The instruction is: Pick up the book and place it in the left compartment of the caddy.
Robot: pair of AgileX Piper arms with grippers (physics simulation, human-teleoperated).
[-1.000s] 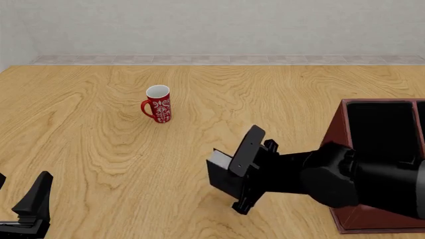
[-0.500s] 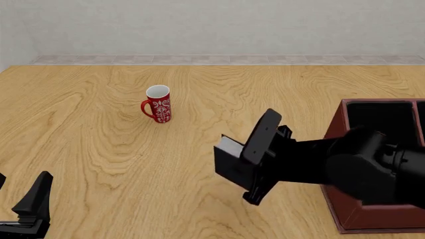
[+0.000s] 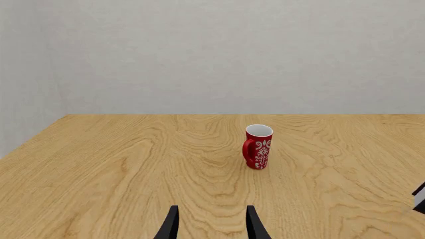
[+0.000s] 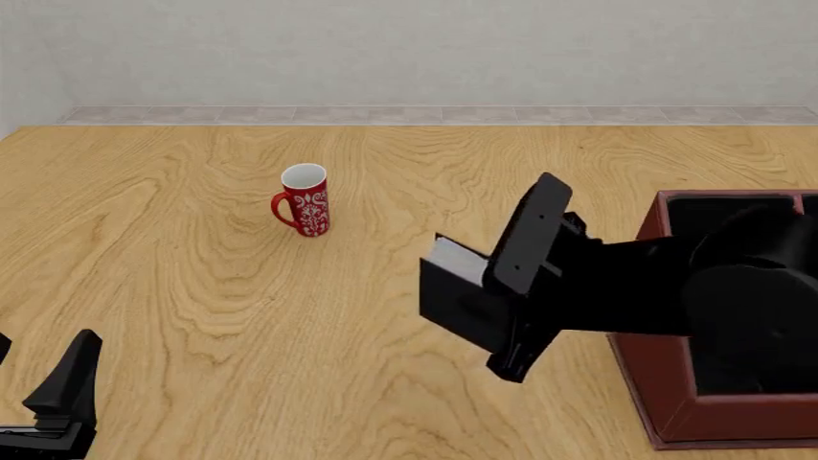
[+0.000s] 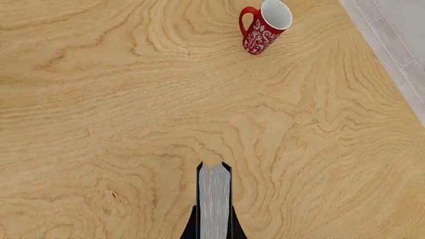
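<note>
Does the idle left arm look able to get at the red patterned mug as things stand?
Probably yes: only bare wooden table lies between the left claw and the red patterned mug; whether it is within reach is unclear.

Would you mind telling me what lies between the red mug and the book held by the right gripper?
Nothing: in the front view only bare wooden table separates the red mug from the book.

Red mug (image 4: 305, 200), white floral pattern; black book (image 4: 463, 303), white pages; red-brown caddy (image 4: 665, 388), black interior; light woodgrain surface (image 4: 192, 278).
</note>
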